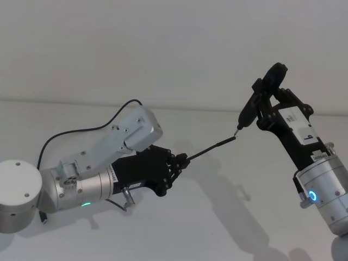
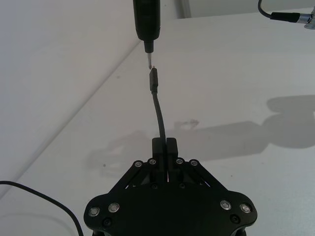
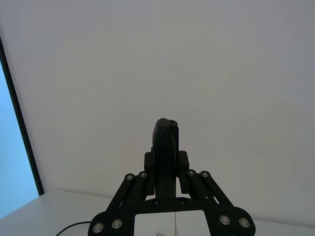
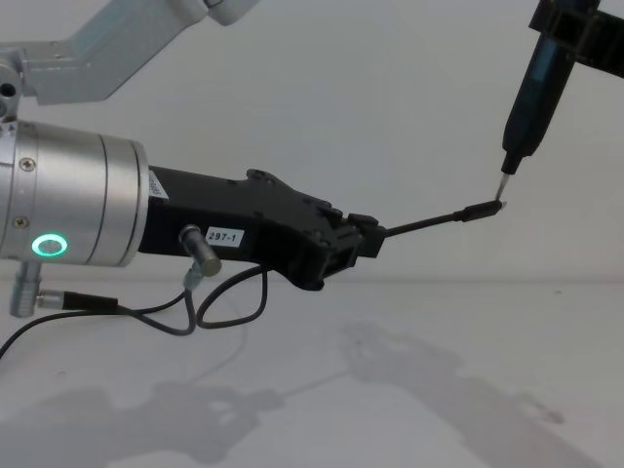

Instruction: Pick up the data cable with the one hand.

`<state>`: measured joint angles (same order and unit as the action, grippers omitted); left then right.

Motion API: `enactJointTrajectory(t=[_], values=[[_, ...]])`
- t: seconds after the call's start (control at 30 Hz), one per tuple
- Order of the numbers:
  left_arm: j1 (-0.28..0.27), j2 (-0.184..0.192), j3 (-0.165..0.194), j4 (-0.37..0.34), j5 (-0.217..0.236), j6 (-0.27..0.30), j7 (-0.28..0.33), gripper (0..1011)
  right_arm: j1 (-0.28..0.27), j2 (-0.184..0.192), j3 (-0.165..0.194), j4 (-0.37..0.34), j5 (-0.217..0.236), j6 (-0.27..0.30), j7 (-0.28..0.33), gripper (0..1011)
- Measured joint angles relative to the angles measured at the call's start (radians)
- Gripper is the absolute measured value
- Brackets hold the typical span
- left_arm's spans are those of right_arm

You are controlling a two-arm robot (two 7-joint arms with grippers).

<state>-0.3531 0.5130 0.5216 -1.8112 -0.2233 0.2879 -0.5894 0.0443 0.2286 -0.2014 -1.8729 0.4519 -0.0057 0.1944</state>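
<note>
My left gripper [image 1: 182, 159] is shut on the data cable [image 1: 209, 148], a thin black cord held above the white table. In the left wrist view the fingertips [image 2: 164, 145] pinch the cable [image 2: 158, 110], and its slim plug [image 2: 153, 81] sticks out ahead. The plug's tip almost touches the metal point of a black pen-like tool [image 1: 249, 112]. My right gripper [image 1: 267, 104] is raised at the right and shut on that tool [image 3: 165, 140]. From the chest, the left gripper [image 4: 366, 237] holds the cable [image 4: 429, 222] nearly level, the plug [image 4: 481, 210] under the tool [image 4: 534, 93].
A white table [image 1: 217, 217] runs back to a plain white wall. A dark wire with silver connectors [image 4: 146, 310] hangs under my left wrist. Another black lead [image 1: 70, 133] loops behind the left arm.
</note>
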Motion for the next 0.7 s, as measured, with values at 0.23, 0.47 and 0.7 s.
enactJointTrajectory(t=[0.23,0.47,0.7], values=[[0.0,0.0,0.0,0.0,0.0,0.0,0.0,44,0.0,0.0,0.0,0.0,0.0,0.0,0.0,268],[0.0,0.0,0.0,0.0,0.0,0.0,0.0,43,-0.003,0.002,0.001,-0.001,-0.001,-0.003,0.002,268],[0.0,0.0,0.0,0.0,0.0,0.0,0.0,43,-0.008,0.003,0.003,-0.004,-0.001,-0.008,0.005,268]])
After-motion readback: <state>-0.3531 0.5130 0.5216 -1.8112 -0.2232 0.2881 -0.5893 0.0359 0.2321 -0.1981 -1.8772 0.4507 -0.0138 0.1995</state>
